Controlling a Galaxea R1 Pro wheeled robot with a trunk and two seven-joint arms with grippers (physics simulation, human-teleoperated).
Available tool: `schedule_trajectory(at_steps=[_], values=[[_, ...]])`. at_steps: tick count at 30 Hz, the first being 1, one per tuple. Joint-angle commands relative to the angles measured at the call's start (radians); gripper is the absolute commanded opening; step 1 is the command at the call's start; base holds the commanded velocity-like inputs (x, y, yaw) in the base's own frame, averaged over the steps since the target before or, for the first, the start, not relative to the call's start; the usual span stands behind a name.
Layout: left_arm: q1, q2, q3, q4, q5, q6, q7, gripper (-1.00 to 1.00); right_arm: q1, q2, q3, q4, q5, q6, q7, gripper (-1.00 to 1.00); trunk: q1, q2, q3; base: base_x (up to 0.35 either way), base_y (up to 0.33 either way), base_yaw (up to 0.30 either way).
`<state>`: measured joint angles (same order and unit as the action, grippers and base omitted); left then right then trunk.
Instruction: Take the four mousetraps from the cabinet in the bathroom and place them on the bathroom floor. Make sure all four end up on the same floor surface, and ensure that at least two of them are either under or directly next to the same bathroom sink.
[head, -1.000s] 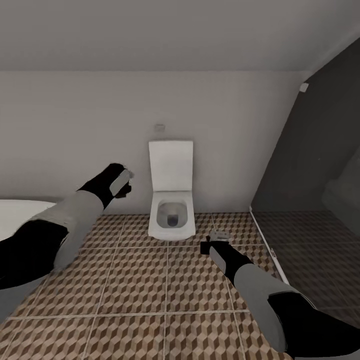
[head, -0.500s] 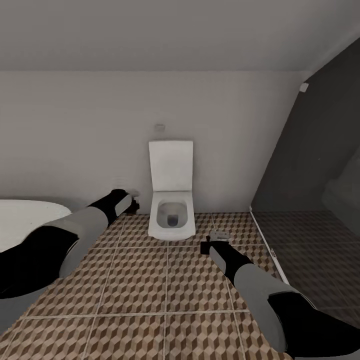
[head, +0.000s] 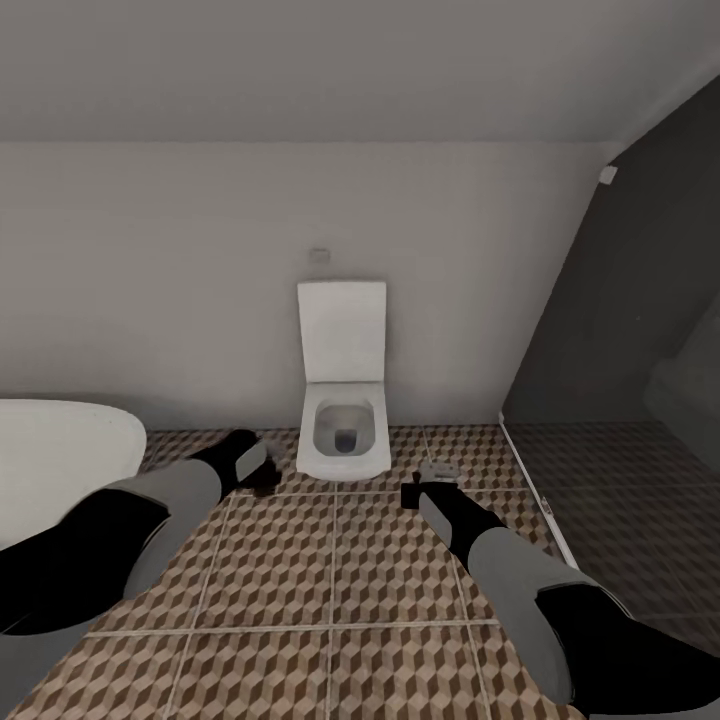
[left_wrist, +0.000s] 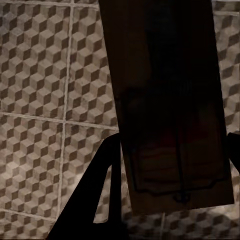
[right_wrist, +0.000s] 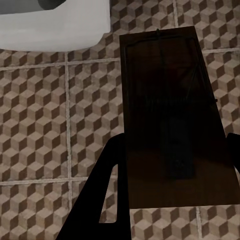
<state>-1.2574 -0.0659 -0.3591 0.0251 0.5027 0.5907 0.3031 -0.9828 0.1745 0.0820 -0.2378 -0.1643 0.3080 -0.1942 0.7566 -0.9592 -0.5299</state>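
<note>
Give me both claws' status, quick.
Left claw: shut on a mousetrap.
Right claw: shut on a second mousetrap.

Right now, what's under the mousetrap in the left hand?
Patterned bathroom floor tiles lie below the mousetrap held in the left hand. The board covers the tiles straight beneath it.

2 dark mousetraps (left_wrist: 170, 110) (right_wrist: 172, 115) above tiled floor (head: 330, 560)

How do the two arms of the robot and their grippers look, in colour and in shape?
Both arms are rounded tubes with black upper sections, pale grey forearm sleeves and black wrists. The left gripper and the right gripper are small, black with light grey parts. In the wrist views their fingers appear as flat black angular silhouettes. No cables or markings are visible.
</note>
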Motion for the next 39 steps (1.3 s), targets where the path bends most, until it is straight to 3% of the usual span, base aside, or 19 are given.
schedule_trajectory(at_steps=[1, 6, 13, 27, 35, 39], values=[[0.000, -0.001, -0.006, 0.008, 0.009, 0.012, 0.005, -1.00, 0.000, 0.000, 0.009, -0.001, -0.011, 0.005, -0.008, -1.00, 0.000, -0.001, -0.001, 0.000, 0.000, 0.000], [0.019, -0.002, -0.005, 0.018, 0.011, 0.026, 0.004, -1.00, 0.000, 0.000, 0.009, -0.001, -0.010, 0.005, -0.009, -1.00, 0.000, -0.001, -0.001, 0.000, 0.000, 0.000], [0.087, -0.004, -0.004, 0.017, 0.011, 0.014, 0.000, -1.00, 0.000, 0.000, 0.009, -0.004, -0.008, 0.008, -0.012, -1.00, 0.000, -0.001, -0.001, 0.000, 0.000, 0.000], [0.140, -0.003, -0.004, 0.018, 0.011, -0.012, -0.001, -1.00, 0.000, 0.000, 0.012, -0.009, -0.004, 0.016, -0.014, -1.00, 0.000, -0.001, -0.001, 0.000, 0.000, 0.000], [0.144, -0.007, -0.004, 0.019, 0.011, -0.020, -0.002, -1.00, 0.000, 0.000, 0.012, -0.014, -0.004, 0.161, -0.016, -1.00, 0.000, -0.001, -0.001, 0.000, 0.000, 0.000], [0.145, -0.011, -0.004, 0.019, 0.011, -0.020, -0.001, -1.00, 0.000, 0.000, 0.012, -0.015, -0.005, 0.190, -0.017, -1.00, 0.000, -0.001, -0.001, 0.000, 0.000, 0.000]])
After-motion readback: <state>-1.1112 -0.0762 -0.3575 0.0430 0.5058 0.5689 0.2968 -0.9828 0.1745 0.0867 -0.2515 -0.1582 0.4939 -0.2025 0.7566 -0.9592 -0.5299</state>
